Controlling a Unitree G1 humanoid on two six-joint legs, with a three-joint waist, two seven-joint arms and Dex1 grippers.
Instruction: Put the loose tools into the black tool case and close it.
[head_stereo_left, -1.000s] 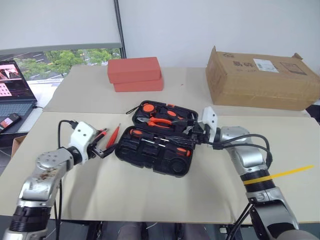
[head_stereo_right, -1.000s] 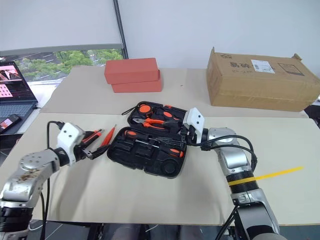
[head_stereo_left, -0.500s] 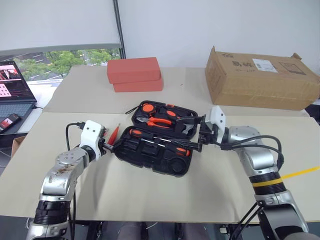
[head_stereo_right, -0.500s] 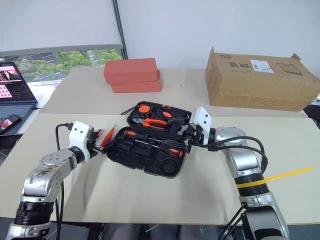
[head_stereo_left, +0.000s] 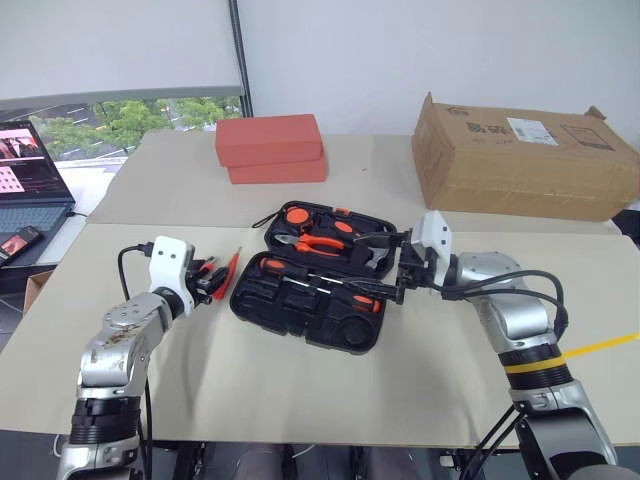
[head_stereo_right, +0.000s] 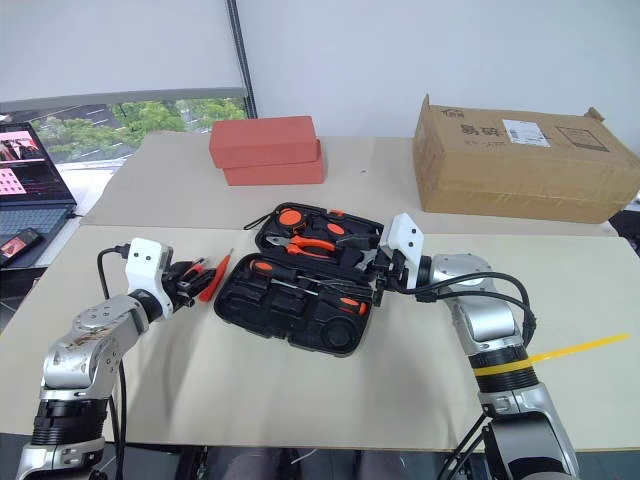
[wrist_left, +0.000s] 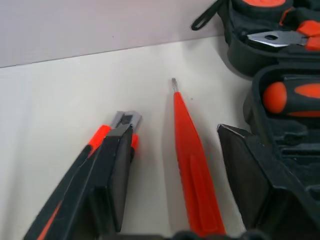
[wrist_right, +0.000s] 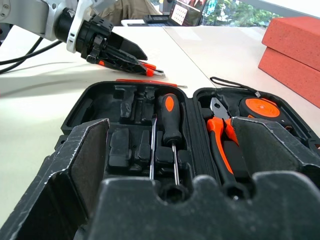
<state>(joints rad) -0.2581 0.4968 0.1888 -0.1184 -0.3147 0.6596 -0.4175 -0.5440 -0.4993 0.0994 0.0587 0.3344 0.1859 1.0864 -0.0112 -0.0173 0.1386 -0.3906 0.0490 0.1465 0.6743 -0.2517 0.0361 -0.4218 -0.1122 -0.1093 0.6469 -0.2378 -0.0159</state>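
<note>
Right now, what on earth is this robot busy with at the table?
It is packing loose tools into an open black tool case. The left gripper is down at the table just left of the case, its open fingers straddling a thin orange tester pen, with an orange-black utility knife lying under one finger. Neither tool is lifted yet. The right gripper, open, is at the case's right edge. A screwdriver and pliers already sit in their slots, and the lid is still up.
</note>
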